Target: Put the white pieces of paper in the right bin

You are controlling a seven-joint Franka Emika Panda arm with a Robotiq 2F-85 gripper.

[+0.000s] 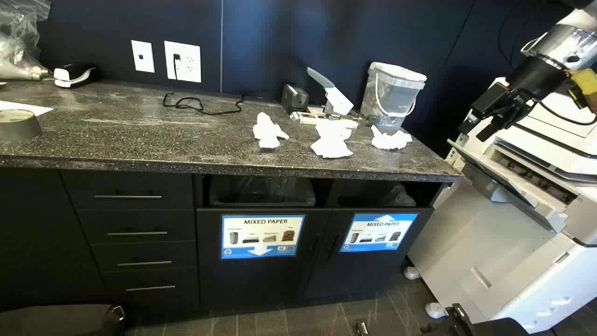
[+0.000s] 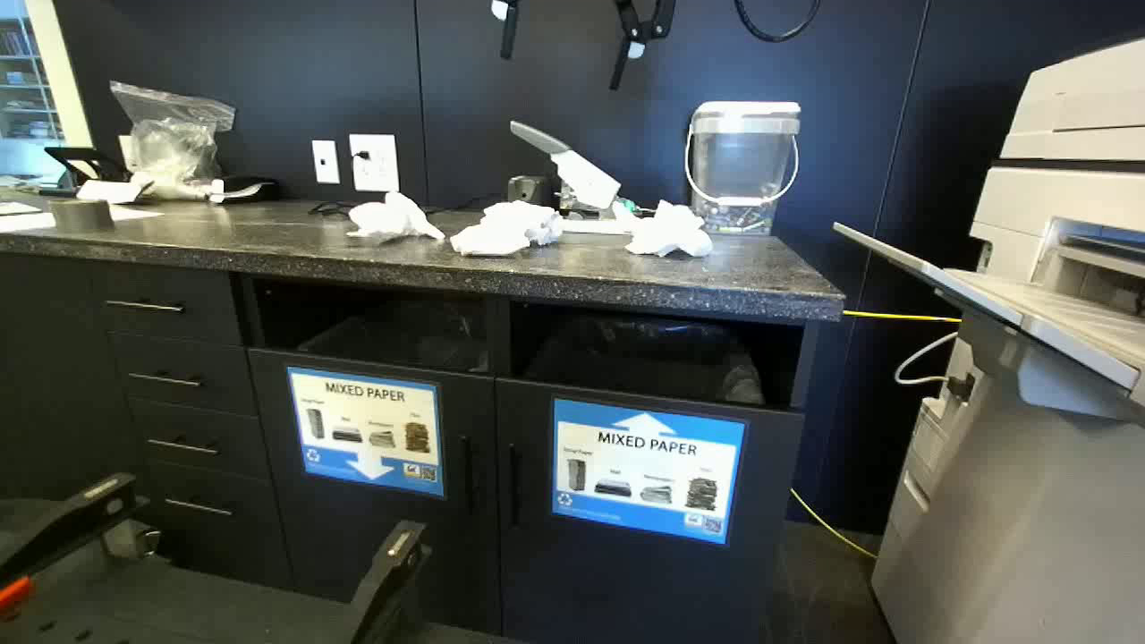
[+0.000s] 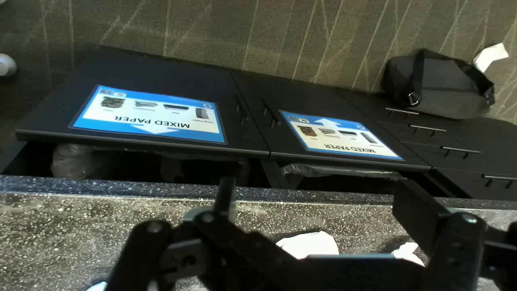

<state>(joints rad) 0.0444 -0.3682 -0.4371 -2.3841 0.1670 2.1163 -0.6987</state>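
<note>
White papers (image 1: 332, 140) on the counter (image 1: 140, 140); gripper (image 2: 561, 72) held high, fingers (image 3: 416, 210) apart

Three crumpled white papers rest in a row on the counter, apart from one another; behind them stand a small dark box (image 1: 295, 98), a desk tool (image 1: 338, 99) with a raised handle, and a clear lidded bucket (image 2: 744, 165); the rightmost paper (image 2: 669, 233) lies in front of the bucket, contact not determinable; farther left are a black cord (image 1: 219, 113) near a wall outlet (image 1: 183, 63), a grey roll (image 1: 18, 125) and a plastic bag (image 2: 179, 143).

The right bin (image 2: 657, 358) is under the right end of the counter; the counter covers it from above, with a dark slot between counter and cabinet door (image 2: 626, 581); a blue-edged sign (image 2: 648, 470) with an upward arrow is fixed to the door; a left bin (image 1: 266, 203) with its own sign (image 2: 367, 429) is alongside; a printer (image 1: 494, 252) stands past the counter's right end, its tray (image 2: 1047, 313) jutting toward the corner.

The arm (image 1: 545, 65) enters from the upper right in an exterior view, slanting down to the left; in an exterior view the fingers hang tips-down from the top edge, wide apart, higher than the papers and well clear of them; the wrist view looks past the fingers to the counter edge and both signs, upside down.
</note>
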